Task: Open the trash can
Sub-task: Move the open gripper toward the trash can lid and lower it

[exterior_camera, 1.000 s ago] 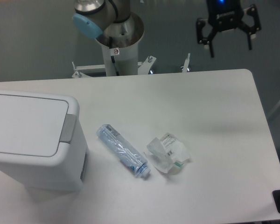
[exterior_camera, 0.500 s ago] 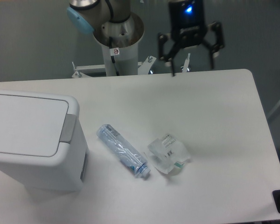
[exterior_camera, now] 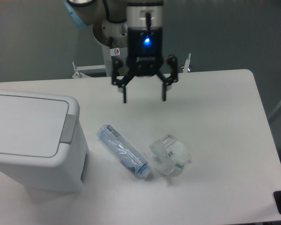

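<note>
The trash can [exterior_camera: 30, 140] is a large white boxy bin at the table's left. Its flat white lid lies shut, and a grey push strip [exterior_camera: 68, 128] runs along its right edge. My gripper [exterior_camera: 144, 98] hangs open and empty above the table's middle back part, fingers pointing down. It is to the right of the trash can and higher than the lid, well apart from the push strip.
A crushed clear plastic bottle [exterior_camera: 123, 151] lies on the table right of the trash can. A crumpled clear wrapper [exterior_camera: 170, 154] lies next to it. The robot's base [exterior_camera: 117, 44] stands behind the table's back edge.
My gripper has swept left from the back right corner toward the table's middle. It stays open. The trash can, bottle and wrapper have not moved.
</note>
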Robot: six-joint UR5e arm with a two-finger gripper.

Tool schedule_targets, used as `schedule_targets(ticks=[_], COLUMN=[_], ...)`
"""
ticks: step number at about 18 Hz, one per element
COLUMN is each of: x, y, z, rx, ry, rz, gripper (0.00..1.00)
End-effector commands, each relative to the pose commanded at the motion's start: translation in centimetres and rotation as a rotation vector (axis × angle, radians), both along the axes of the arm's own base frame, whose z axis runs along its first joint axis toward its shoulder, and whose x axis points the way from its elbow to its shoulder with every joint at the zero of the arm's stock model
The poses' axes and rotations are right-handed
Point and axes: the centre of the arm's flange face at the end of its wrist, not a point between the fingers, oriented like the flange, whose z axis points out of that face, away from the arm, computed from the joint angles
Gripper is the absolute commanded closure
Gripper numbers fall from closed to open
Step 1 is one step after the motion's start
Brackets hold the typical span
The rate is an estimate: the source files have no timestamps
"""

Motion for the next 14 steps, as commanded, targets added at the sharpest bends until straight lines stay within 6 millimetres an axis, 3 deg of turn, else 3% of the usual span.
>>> schedule_targets(ticks=[7,14], x=[2.4,4.0], y=[4.4,5.9], z=[-1.0,-2.9], rx=[0.004,0.001], ry=[-0.062,-0.150], rz=[-0.019,0.008], gripper=[0.00,0.00])
